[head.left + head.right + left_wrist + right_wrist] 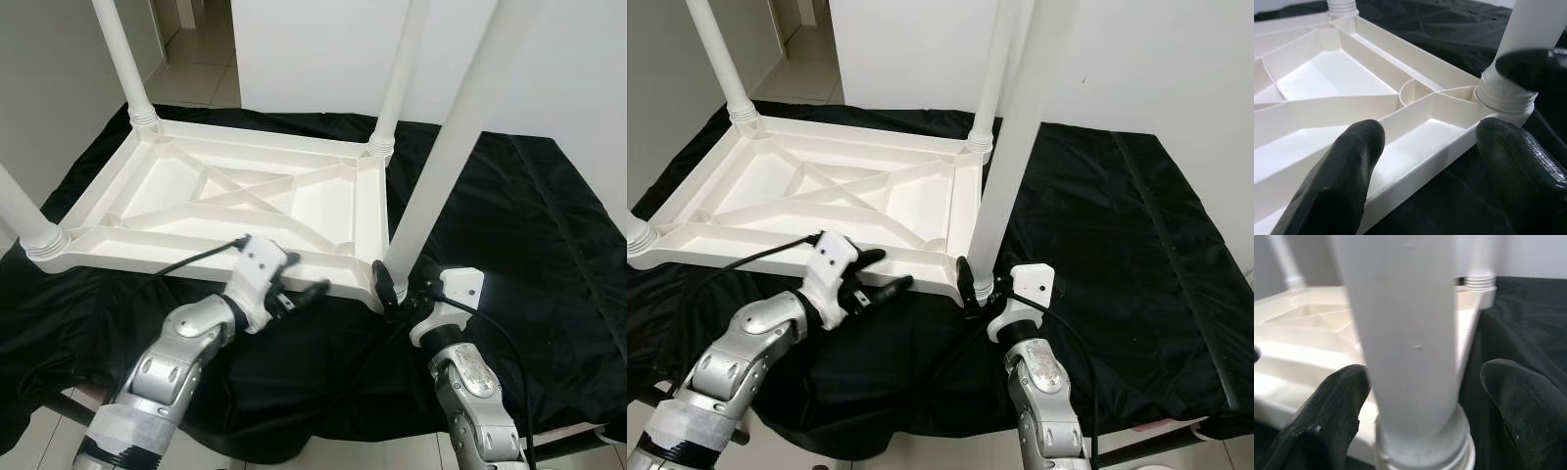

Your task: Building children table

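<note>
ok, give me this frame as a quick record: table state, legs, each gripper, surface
table: white plastic tabletop lying upside down, ribbed underside up
legs: four white legs standing up from the corners; near right leg at the right gripper
left gripper: open, at the tabletop's near edge, fingers astride the rim
right gripper: open, fingers either side of the near right leg's base, not clearly clamped
surface: black cloth under the tabletop
beyond: white wall and tiled floor
</note>
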{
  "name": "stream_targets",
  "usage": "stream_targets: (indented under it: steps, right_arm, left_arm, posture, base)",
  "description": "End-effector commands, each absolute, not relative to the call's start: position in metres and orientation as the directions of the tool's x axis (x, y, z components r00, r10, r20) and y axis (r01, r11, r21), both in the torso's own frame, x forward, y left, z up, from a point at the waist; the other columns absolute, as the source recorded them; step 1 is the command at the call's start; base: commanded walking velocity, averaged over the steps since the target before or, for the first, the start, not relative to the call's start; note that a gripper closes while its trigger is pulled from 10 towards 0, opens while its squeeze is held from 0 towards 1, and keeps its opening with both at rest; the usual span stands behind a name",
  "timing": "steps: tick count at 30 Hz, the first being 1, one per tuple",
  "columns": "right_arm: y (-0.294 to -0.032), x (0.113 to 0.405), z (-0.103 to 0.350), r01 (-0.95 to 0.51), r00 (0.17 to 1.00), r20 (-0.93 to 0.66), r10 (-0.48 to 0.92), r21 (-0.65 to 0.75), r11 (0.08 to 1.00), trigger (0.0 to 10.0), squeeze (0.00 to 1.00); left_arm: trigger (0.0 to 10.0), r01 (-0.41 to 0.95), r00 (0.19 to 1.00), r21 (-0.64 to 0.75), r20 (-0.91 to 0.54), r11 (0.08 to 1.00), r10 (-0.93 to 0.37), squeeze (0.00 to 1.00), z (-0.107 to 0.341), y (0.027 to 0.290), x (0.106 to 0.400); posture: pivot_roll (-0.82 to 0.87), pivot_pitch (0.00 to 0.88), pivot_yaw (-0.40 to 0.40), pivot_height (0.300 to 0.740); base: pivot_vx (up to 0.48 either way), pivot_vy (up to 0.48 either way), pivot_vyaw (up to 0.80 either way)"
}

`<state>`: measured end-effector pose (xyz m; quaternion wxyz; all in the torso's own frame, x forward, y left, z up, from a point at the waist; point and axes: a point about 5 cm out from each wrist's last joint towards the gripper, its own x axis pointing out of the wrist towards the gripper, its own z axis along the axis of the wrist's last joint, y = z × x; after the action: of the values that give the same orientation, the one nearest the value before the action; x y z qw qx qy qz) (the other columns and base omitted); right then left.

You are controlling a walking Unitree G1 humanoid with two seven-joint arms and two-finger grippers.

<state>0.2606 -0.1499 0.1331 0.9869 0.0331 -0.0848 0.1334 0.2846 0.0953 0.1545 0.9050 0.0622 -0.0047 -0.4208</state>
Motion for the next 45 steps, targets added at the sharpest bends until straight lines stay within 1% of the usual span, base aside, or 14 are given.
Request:
stream_targets:
  steps: [1,6,8,12,18,19,23,33,37,41,42,43,44,45]
  right_arm:
    - [-0.152,0.262,0.132,-0.304,0.940,0.169,0.295,0.032,0.952,10.0,0.00]
    - [-0.158,0.264,0.132,-0.357,0.923,0.152,0.352,0.002,0.934,10.0,0.00]
    - [-0.162,0.268,0.135,-0.420,0.897,0.136,0.420,-0.031,0.907,10.0,0.00]
    - [-0.164,0.272,0.137,-0.470,0.872,0.123,0.473,-0.051,0.881,10.0,0.00]
    - [-0.176,0.286,0.144,-0.591,0.799,0.061,0.599,-0.108,0.799,10.0,0.00]
    - [-0.176,0.286,0.144,-0.591,0.799,0.061,0.599,-0.108,0.799,10.0,0.00]
    - [-0.181,0.295,0.139,-0.686,0.725,-0.031,0.688,-0.129,0.716,10.0,0.00]
    - [-0.180,0.313,0.138,-0.730,0.681,-0.066,0.729,-0.137,0.670,10.0,0.00]
    - [-0.172,0.322,0.142,-0.758,0.647,-0.076,0.759,-0.174,0.629,10.0,0.00]
    - [-0.169,0.324,0.144,-0.766,0.637,-0.077,0.767,-0.180,0.618,10.0,0.00]
    - [-0.168,0.325,0.144,-0.770,0.632,-0.081,0.771,-0.182,0.612,5.3,0.00]
    - [-0.168,0.326,0.142,-0.774,0.627,-0.089,0.774,-0.185,0.606,4.1,0.00]
    - [-0.167,0.326,0.141,-0.777,0.623,-0.096,0.776,-0.186,0.601,2.3,0.00]
    - [-0.167,0.326,0.141,-0.777,0.623,-0.096,0.776,-0.186,0.601,2.3,0.00]
  left_arm:
    - [10.0,0.809,0.584,0.119,-0.045,0.576,-0.811,0.00,0.154,0.092,0.280]
    - [10.0,0.832,0.551,0.104,-0.036,0.546,-0.834,0.00,0.155,0.091,0.274]
    - [10.0,0.856,0.515,0.085,-0.046,0.510,-0.856,0.00,0.155,0.091,0.269]
    - [10.0,0.873,0.487,0.065,-0.054,0.483,-0.872,0.00,0.155,0.091,0.266]
    - [10.0,0.904,0.427,0.066,-0.090,0.423,-0.900,0.00,0.157,0.091,0.261]
    - [10.0,0.904,0.427,0.066,-0.090,0.423,-0.900,0.00,0.157,0.091,0.261]
    - [10.0,0.908,0.418,0.082,-0.095,0.412,-0.903,0.00,0.160,0.091,0.258]
    - [10.0,0.905,0.425,0.085,-0.098,0.418,-0.900,0.00,0.163,0.091,0.260]
    - [10.0,0.898,0.438,0.088,-0.085,0.431,-0.895,0.00,0.164,0.087,0.262]
    - [10.0,0.899,0.435,0.090,-0.090,0.428,-0.896,0.00,0.163,0.086,0.262]
    - [10.0,0.901,0.432,0.090,-0.090,0.425,-0.897,0.00,0.163,0.085,0.262]
    - [10.0,0.902,0.430,0.091,-0.090,0.423,-0.898,0.00,0.164,0.084,0.262]
    - [10.0,0.902,0.429,0.093,-0.087,0.421,-0.899,0.00,0.165,0.083,0.262]
    - [10.0,0.902,0.429,0.093,-0.087,0.421,-0.899,0.00,0.165,0.083,0.262]
  posture:
    - [-0.03,0.029,-0.058,0.740]
    - [-0.02,0.025,-0.067,0.740]
    - [-0.02,0.028,-0.069,0.740]
    - [-0.02,0.030,-0.067,0.740]
    - [-0.01,0.042,-0.045,0.740]
    - [-0.01,0.042,-0.045,0.740]
    - [0.00,0.049,-0.041,0.740]
    - [0.01,0.054,-0.048,0.740]
    - [0.01,0.052,-0.042,0.740]
    - [0.01,0.057,-0.038,0.740]
    - [0.00,0.061,-0.038,0.740]
    - [0.00,0.059,-0.038,0.740]
    - [0.00,0.058,-0.038,0.740]
    - [0.00,0.058,-0.038,0.740]
  base:
    - [0.000,0.000,0.00]
    - [0.000,0.000,0.00]
    - [0.000,0.000,0.00]
    - [0.000,0.000,0.00]
    - [0.000,0.000,0.00]
    - [0.000,0.000,0.00]
    - [0.000,0.000,0.00]
    - [0.000,0.000,0.00]
    - [0.000,0.000,0.00]
    - [0.000,0.000,0.00]
    - [0.000,0.000,0.00]
    - [0.000,0.000,0.00]
    - [0.000,0.000,0.00]
    - [0.000,0.000,0.00]
